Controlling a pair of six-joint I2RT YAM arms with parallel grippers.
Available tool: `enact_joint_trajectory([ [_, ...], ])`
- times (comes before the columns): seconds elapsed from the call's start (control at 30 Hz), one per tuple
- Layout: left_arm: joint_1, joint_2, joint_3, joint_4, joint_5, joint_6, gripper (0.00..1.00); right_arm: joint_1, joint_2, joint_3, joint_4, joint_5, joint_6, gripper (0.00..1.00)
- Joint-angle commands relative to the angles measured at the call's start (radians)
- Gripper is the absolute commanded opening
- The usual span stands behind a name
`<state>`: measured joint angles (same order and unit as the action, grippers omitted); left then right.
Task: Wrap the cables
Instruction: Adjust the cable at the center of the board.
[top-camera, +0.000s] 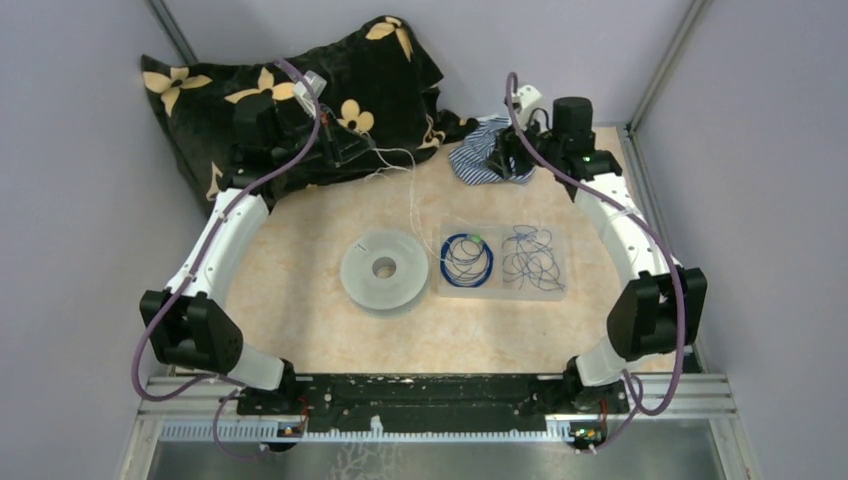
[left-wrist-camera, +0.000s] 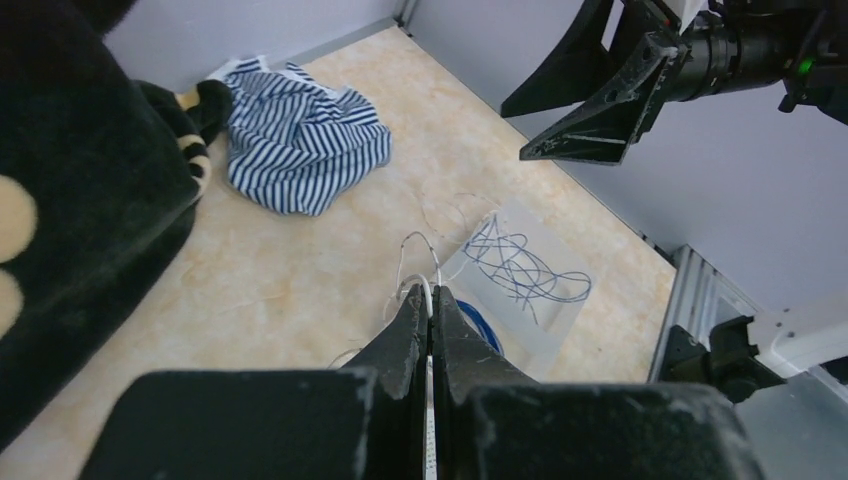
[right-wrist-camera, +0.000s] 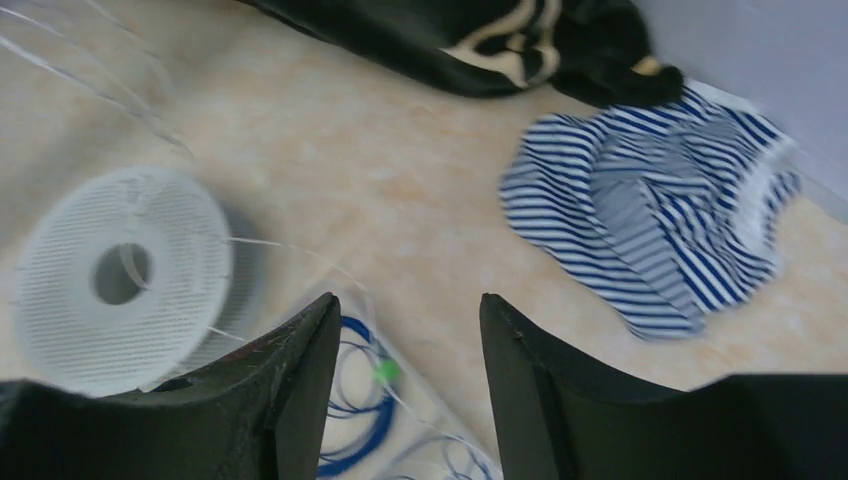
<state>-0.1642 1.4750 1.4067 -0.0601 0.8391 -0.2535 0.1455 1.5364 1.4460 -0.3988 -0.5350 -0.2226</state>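
Observation:
A blue coiled cable (top-camera: 466, 260) with a green bit lies in a clear tray (top-camera: 503, 290), beside a loose blue tangle (top-camera: 532, 258). A whitish cable (top-camera: 412, 195) runs from the tray up to my left gripper (top-camera: 350, 148) at the back left. In the left wrist view that gripper (left-wrist-camera: 432, 295) is shut on the whitish cable (left-wrist-camera: 420, 255), above the coil (left-wrist-camera: 488, 325) and the tangle (left-wrist-camera: 520, 270). My right gripper (top-camera: 505, 155) hangs at the back right. Its jaws (right-wrist-camera: 410, 320) are open and empty, high above the coil's green bit (right-wrist-camera: 385, 372).
A pale round spool (top-camera: 384, 270) lies left of the tray, with thin clear line trailing off it (right-wrist-camera: 115, 275). A black flowered cloth (top-camera: 290, 90) fills the back left. A blue-striped cloth (top-camera: 478, 155) lies under the right gripper (right-wrist-camera: 650, 220).

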Motion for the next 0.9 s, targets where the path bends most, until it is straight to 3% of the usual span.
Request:
enact_joint_trajectory([
  [0.0,-0.041,0.014,0.033,0.029,0.038,-0.059,0.0,0.091,-0.01,0.097,0.131,-0.161,0.134,0.57],
  [0.23,-0.096,0.017,0.01,0.064,0.05,-0.1,0.0,0.202,0.061,0.143,0.18,-0.186,0.209,0.61],
  [0.5,-0.134,0.024,-0.016,0.113,0.062,-0.158,0.0,0.264,0.066,0.074,0.216,-0.155,0.215,0.61],
  [0.87,-0.158,0.036,-0.043,0.169,0.114,-0.243,0.0,0.315,0.081,-0.008,0.269,0.032,0.21,0.6],
])
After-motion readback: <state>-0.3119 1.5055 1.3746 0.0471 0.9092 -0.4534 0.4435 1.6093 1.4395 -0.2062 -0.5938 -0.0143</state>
